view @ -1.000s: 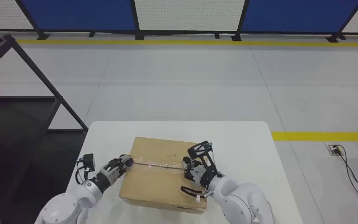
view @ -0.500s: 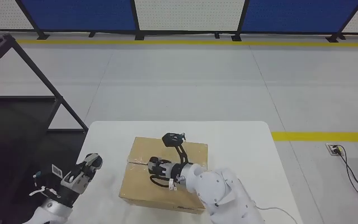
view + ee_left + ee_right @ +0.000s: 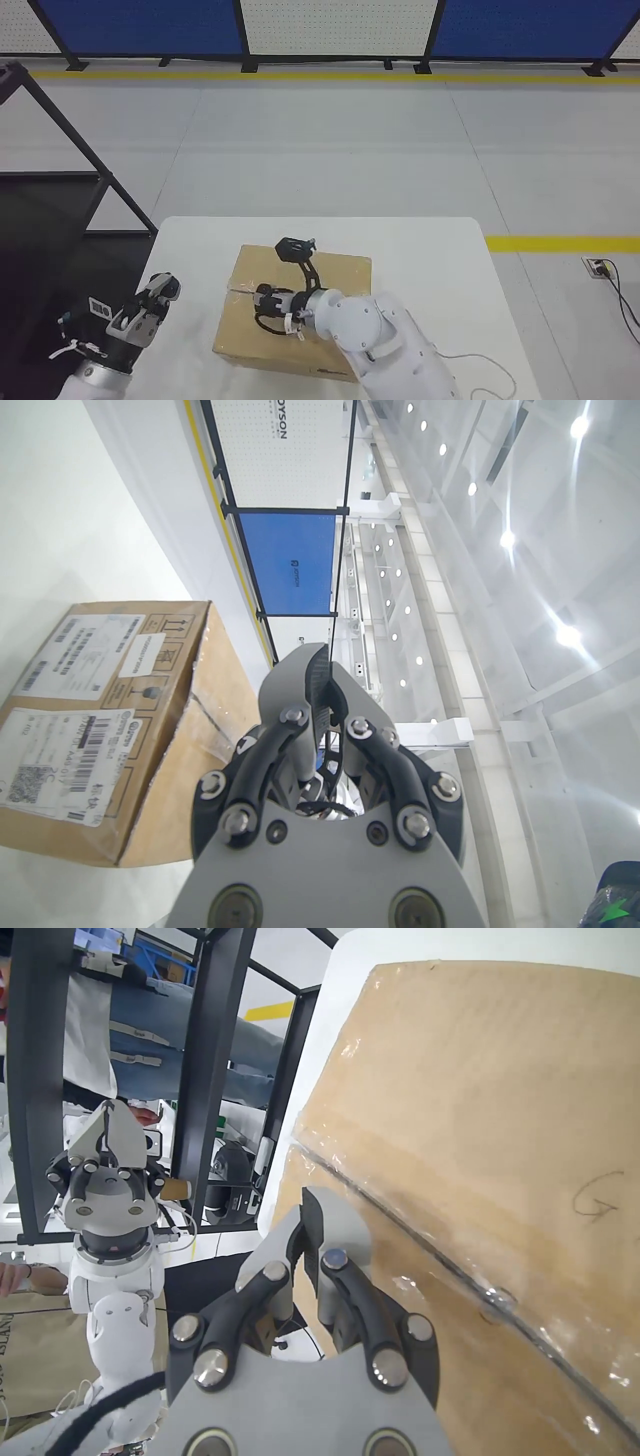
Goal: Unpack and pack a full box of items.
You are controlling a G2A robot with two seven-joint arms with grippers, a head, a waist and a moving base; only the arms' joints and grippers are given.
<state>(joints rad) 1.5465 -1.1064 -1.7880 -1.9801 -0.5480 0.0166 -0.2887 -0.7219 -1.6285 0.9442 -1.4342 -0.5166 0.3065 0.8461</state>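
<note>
**As the carton sits taped shut, both pincers are closed on nothing**

Where the white table (image 3: 430, 250) ends on the left, the left gripper (image 3: 166, 285) hangs over the edge, well apart from the carton. Its two fingers are pressed flat together and nothing is between them.

The cardboard box (image 3: 345, 270) stands near the middle of the table, a little toward the near edge. Its top flaps are down. A strip of clear tape (image 3: 400, 1223) runs along the seam from the left side to the right. White shipping labels (image 3: 75, 660) cover the box's left side wall.

The right gripper (image 3: 307, 1208) is over the left part of the box top, close by the left end of the taped seam. Its fingers are together and hold nothing. Whether the tips touch the cardboard cannot be told. Farther right on the lid, on the far side of the seam, is a small pencilled mark (image 3: 595, 1203).
</note>
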